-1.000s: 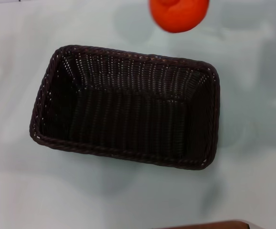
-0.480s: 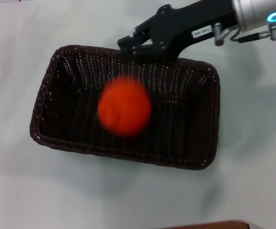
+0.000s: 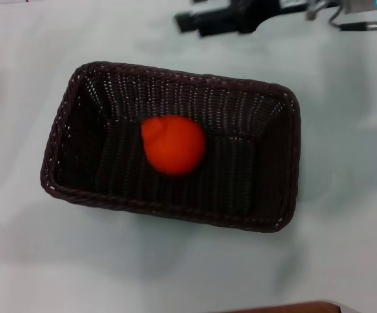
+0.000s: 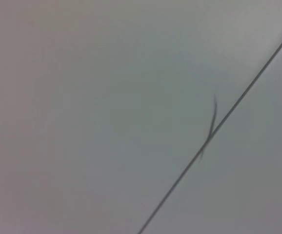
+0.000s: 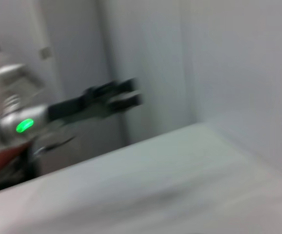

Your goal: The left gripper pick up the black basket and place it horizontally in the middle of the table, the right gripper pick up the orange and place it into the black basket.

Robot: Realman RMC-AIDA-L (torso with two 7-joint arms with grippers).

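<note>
The black wicker basket [image 3: 276,163] sits flat on the white tabletop [image 3: 345,254] with its long sides running across the head view, its right end turned slightly toward the robot. Its braided rim is whole all the way round, and the sloping woven walls drop to a dark floor.

The orange [image 3: 173,145] lies inside the basket on that floor. It is a little to the left of the basket's middle and closer to the far long wall than to the near one, and it touches none of the walls. Its bumpy neck points toward the basket's far left corner.

The right tool [image 3: 190,21] is outside the basket, beyond the far long rim and well apart from it, about level with the basket's middle. Its dark arm [image 3: 267,10] runs off past the basket's far right corner. The tool grips nothing. It is smeared and partly cut by the picture's edge, but it is partly open; whether it is still opening I cannot tell.

The left tool [image 5: 136,94] shows only in the right wrist view, farther off, on a silvery arm with a green light [image 5: 25,126], and it hangs over the pale tabletop. The basket is not in that view, so the tool's place relative to it cannot be told. The tool is open.

The left wrist view shows only a pale surface crossed by a thin dark line [image 4: 219,122]. A brown strip [image 3: 286,307] lies on the basket's near side.
</note>
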